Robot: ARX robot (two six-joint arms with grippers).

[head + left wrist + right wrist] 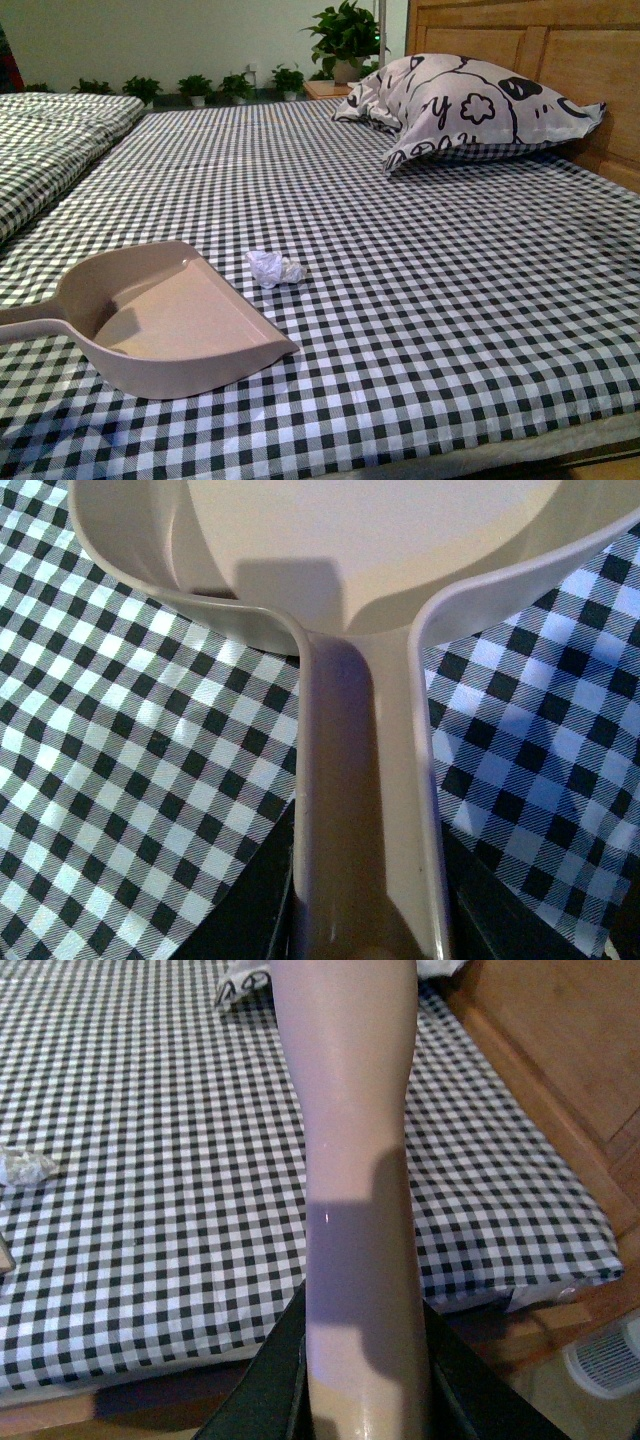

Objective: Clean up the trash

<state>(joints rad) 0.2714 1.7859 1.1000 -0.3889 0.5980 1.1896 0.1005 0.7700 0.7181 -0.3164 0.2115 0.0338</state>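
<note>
On checked bedspread (420,300), trash (273,268) beside dustpan (170,320); left gripper (365,930) tight on its handle (360,780) (right gripper (365,1400) tight on pale stick (350,1110)).

Grips a pale pink handle (350,1110) with the right gripper (365,1390), dark jaws flanking it, above a black-and-white checked sheet (150,1110). Well apart, crumpled white trash (25,1165); at the sheet's right, wooden bed frame (560,1050).

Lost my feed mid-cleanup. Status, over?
Left tool shut on beige-pink plastic dustpan by its handle. Right tool shut on long beige-pink handle. Crumpled white paper wad on checked bedsheet, just off dustpan lip. Nothing between.
</note>
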